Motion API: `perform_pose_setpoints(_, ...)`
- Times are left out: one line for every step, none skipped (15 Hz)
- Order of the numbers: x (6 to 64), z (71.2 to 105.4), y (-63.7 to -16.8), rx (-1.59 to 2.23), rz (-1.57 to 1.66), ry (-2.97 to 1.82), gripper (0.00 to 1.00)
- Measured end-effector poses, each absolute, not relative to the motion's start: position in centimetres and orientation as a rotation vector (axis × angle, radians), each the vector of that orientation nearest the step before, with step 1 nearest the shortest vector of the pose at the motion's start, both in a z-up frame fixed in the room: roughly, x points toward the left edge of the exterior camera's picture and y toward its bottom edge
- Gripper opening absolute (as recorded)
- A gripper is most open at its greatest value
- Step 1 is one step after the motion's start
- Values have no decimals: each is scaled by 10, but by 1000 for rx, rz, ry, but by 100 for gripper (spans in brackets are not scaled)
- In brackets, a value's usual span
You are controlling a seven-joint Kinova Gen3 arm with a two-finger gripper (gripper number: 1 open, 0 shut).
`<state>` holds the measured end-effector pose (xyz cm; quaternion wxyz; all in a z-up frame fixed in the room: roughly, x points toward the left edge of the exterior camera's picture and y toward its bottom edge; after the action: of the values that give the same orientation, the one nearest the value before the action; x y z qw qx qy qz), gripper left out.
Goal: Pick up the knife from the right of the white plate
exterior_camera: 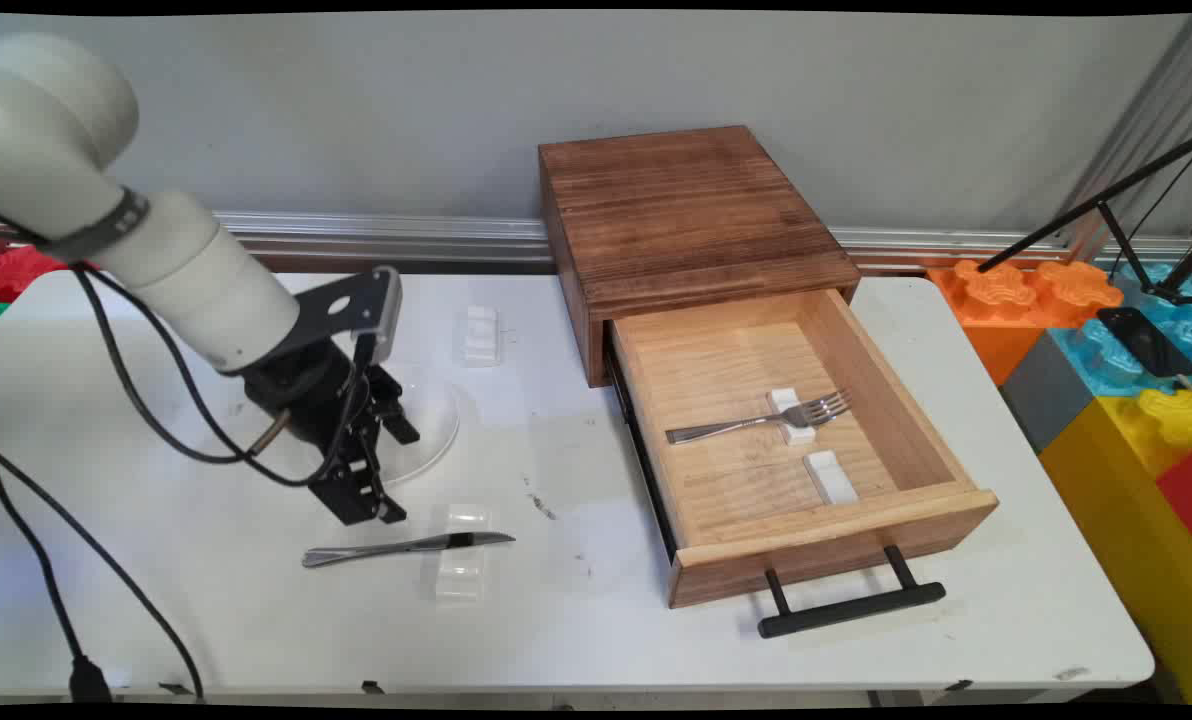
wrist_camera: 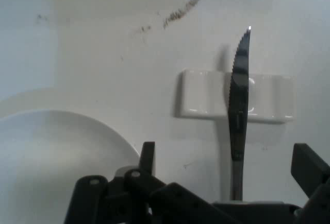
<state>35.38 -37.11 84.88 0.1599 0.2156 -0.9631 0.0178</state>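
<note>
Knife (exterior_camera: 406, 546) lies on table (exterior_camera: 576, 600) near front edge, blade across small white rest (exterior_camera: 459, 572), serrated tip toward drawer side. Hand (exterior_camera: 371, 510) hovers well above handle end, fingers spread open, nothing gripped (in hand view handle runs between them). Good grip here, in my judgement: fingers square across handle, low. Clear plate (exterior_camera: 426, 425) just behind hand. Farther right, open drawer (exterior_camera: 916, 420) holds fork (exterior_camera: 756, 422) on rest; nothing blocks knife.

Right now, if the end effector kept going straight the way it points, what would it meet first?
Most likely the knife, which lies between the end effector's open fingers, its blade across a white rest. How far above it the fingers stand is unclear.
</note>
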Motion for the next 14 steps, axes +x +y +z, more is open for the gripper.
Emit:
perform_pose_setpoints(354, 844, -368, 619, 49, -2757, 100)
perform_pose_setpoints(355, 841, -367, 621, 49, -2760, 100)
perform_pose_setpoints(355, 837, -364, 622, 48, -2765, 100)
perform_pose_setpoints(355, 832, -361, 622, 49, -2768, 100)
perform_pose_setpoints(355, 827, -359, 622, 50, -2770, 100)
perform_pose_setpoints(355, 822, -357, 621, 52, -2772, 100)
perform_pose_setpoints(354, 820, -356, 620, 53, -2772, 100)
perform_pose_setpoints(354, 815, -355, 619, 55, -2773, 100)
perform_pose_setpoints(354, 811, -354, 617, 58, -2773, 100)
perform_pose_setpoints(354, 806, -353, 615, 60, -2774, 100)
perform_pose_setpoints(354, 803, -352, 615, 63, -2774, 100)
perform_pose_setpoints(354, 799, -351, 614, 65, -2774, 100)
perform_pose_setpoints(354, 795, -350, 615, 68, -2774, 100)
perform_pose_setpoints(353, 792, -349, 617, 70, -2773, 100)
